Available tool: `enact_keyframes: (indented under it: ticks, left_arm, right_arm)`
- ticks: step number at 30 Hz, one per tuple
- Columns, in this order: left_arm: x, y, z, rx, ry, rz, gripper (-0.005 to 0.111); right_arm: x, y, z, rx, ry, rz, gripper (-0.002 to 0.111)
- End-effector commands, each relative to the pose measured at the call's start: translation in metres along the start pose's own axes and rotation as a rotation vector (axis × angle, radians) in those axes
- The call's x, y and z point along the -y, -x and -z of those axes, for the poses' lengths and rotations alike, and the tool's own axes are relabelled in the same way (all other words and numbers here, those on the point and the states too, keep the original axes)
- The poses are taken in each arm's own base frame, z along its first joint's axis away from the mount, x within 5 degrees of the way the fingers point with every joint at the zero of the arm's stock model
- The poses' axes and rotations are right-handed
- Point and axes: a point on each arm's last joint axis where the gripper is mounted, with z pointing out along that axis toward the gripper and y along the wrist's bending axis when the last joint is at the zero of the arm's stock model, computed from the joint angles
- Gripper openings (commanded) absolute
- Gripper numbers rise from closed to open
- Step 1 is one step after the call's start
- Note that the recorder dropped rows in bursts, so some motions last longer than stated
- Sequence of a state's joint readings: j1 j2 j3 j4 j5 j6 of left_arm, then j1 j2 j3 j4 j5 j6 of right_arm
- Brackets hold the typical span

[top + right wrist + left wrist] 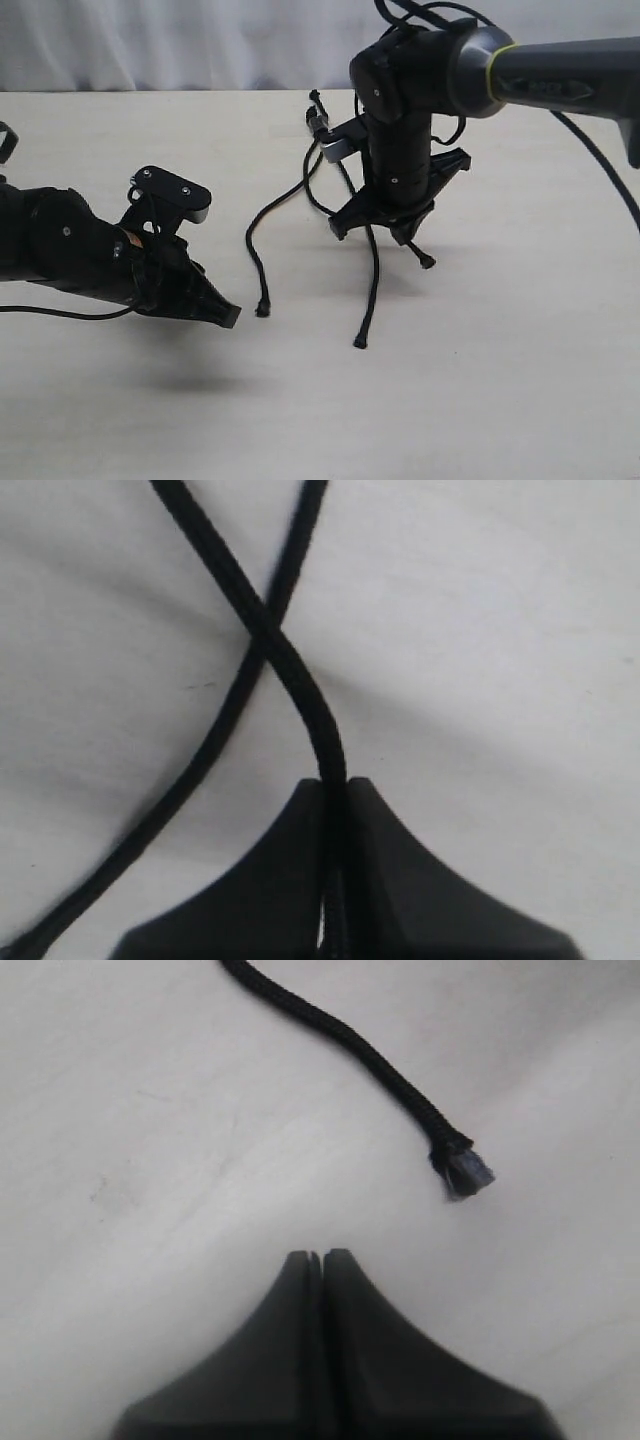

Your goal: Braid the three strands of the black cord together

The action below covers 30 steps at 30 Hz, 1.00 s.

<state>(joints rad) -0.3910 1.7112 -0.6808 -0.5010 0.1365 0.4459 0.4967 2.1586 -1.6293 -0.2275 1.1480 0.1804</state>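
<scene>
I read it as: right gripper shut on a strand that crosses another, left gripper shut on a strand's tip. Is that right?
Not quite. The left gripper is shut, but on nothing: in the left wrist view the strand tip lies loose, apart from it. The right gripper is shut on a strand that crosses another, as you said.

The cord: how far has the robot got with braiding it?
Barely begun. Done: only one crossing, where the held strand crosses a second strand. In hand: the right gripper is shut on the held strand. The left gripper is shut and empty, near the third strand's loose tip. Left: nearly all the braiding, as no woven length shows.
</scene>
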Motion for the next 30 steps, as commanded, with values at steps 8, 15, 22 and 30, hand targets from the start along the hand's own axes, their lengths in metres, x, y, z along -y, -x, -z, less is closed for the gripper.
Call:
enact_keyframes:
  ticks: [8,15,22,30]
  left_arm:
    - [0.001,-0.003,0.001,0.007,0.004,0.005,0.000]
    - [0.001,-0.003,0.001,0.011,0.006,0.005,0.000]
    - [0.001,-0.003,0.001,0.006,0.003,0.005,0.000]
    - [0.001,-0.003,0.001,0.007,0.003,0.010,0.000]
  right_arm:
    - [0.032,-0.005,-0.008,-0.027,0.003,-0.120,0.004]
    - [0.027,-0.017,-0.029,-0.064,0.017,-0.134,0.004]
    - [0.021,-0.021,-0.038,-0.062,0.059,-0.181,0.004]
    - [0.021,-0.021,-0.038,-0.059,0.059,-0.196,0.007]
